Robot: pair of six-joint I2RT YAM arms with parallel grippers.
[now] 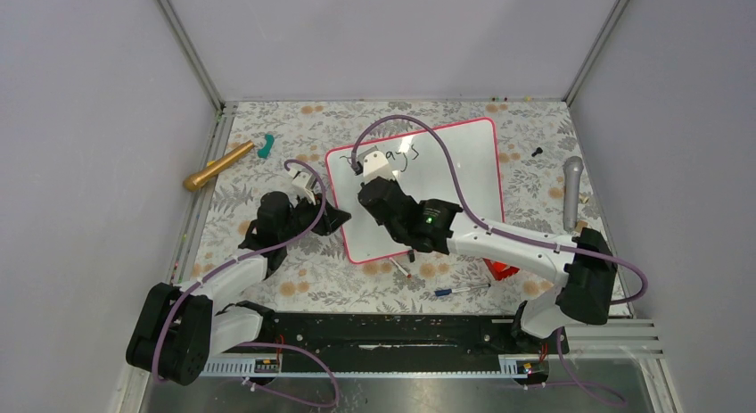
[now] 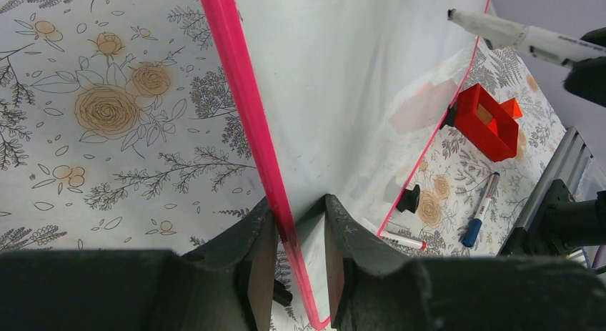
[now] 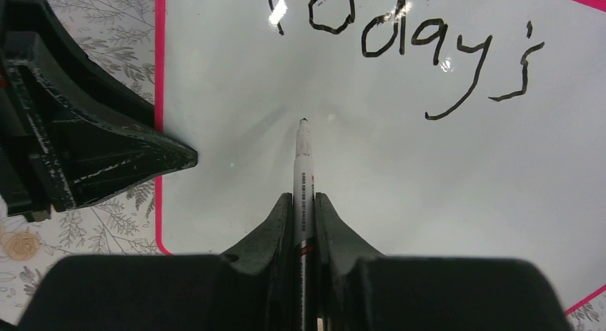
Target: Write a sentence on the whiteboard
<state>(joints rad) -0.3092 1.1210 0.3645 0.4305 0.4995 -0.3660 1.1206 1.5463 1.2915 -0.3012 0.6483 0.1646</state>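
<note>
The whiteboard (image 1: 455,194), white with a pink frame, stands at a slant over the flowered table. Black handwriting on it reads "Today's" (image 3: 407,41), also visible in the top view (image 1: 406,159). My left gripper (image 2: 296,256) is shut on the board's pink left edge (image 2: 243,116), one finger on each side. My right gripper (image 3: 304,209) is shut on a white marker (image 3: 303,170), which points up the board. Its tip sits below the first letters; I cannot tell whether it touches. The left wrist view shows that marker (image 2: 514,34) over the board.
A gold stick (image 1: 218,166), a teal piece (image 1: 266,145) and a grey microphone (image 1: 571,192) lie around the board. Near the board's front edge are a red block (image 2: 489,120), a blue-capped pen (image 2: 480,211), a red-tipped marker (image 2: 400,238) and a black clip (image 2: 409,199).
</note>
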